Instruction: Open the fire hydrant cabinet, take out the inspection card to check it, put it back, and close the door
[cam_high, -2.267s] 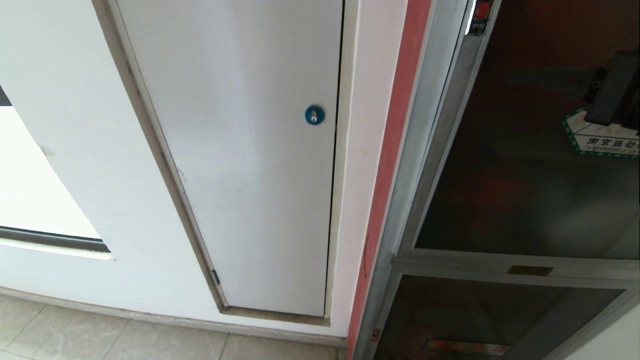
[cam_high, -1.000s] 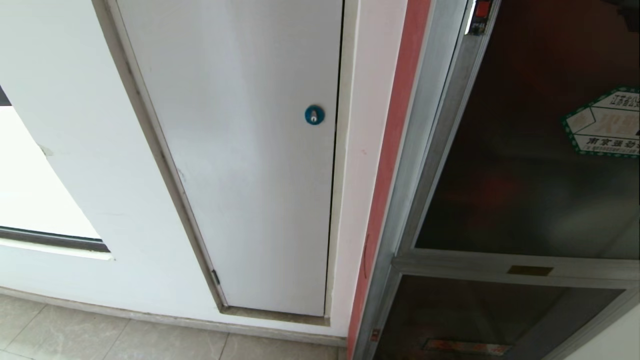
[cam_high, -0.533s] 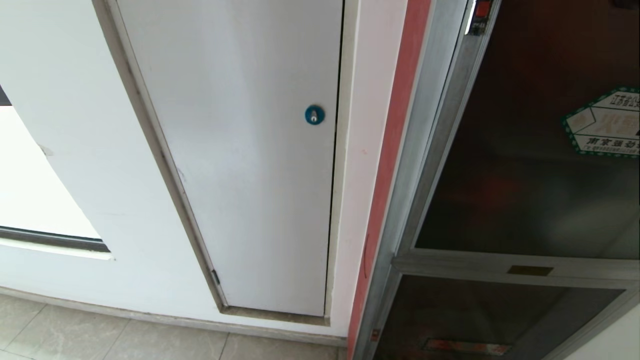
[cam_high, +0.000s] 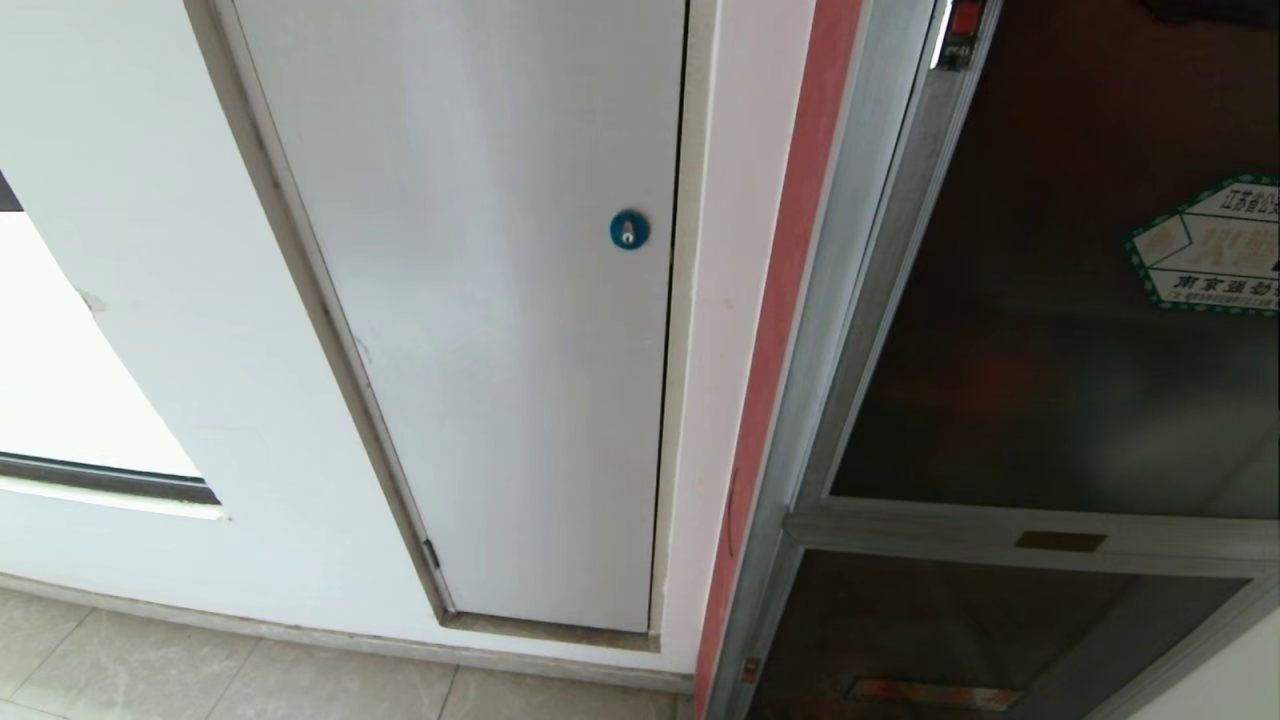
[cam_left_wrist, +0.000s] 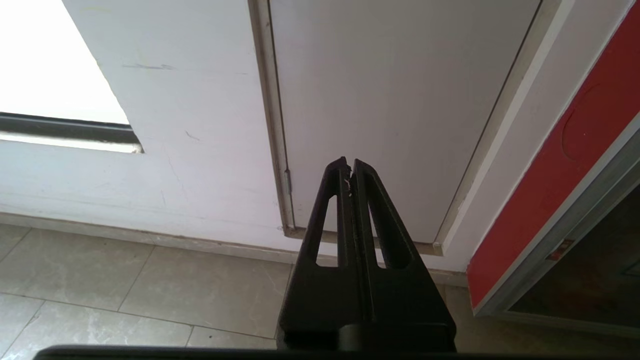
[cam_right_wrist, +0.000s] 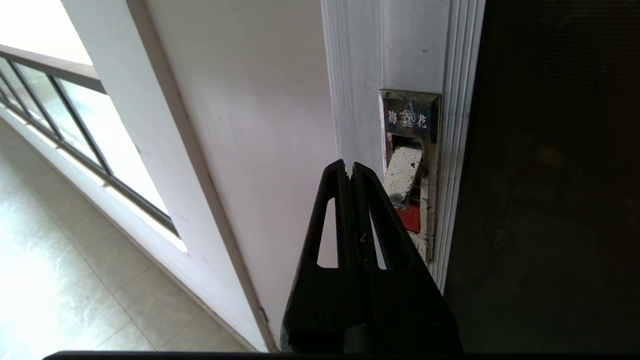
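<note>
Right gripper (cam_right_wrist: 349, 167) beside tarnished metal latch (cam_right_wrist: 406, 165)

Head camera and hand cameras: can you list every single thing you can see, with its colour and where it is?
fire hydrant cabinet: one, silver frame, right side.
door: one, dark glass, closed, in the cabinet.
sticker: one, white with green border, on the door.
latch: one, silver, on the door frame.
lower glass panel: one, dark, below the door.
white panel door: one, centre.
lock: one, blue, on the white panel door.
red strip: one, beside the cabinet.
floor: grey tiles.
left hand: black, shut, low near the floor.
right hand: black, shut, next to the latch.
</note>
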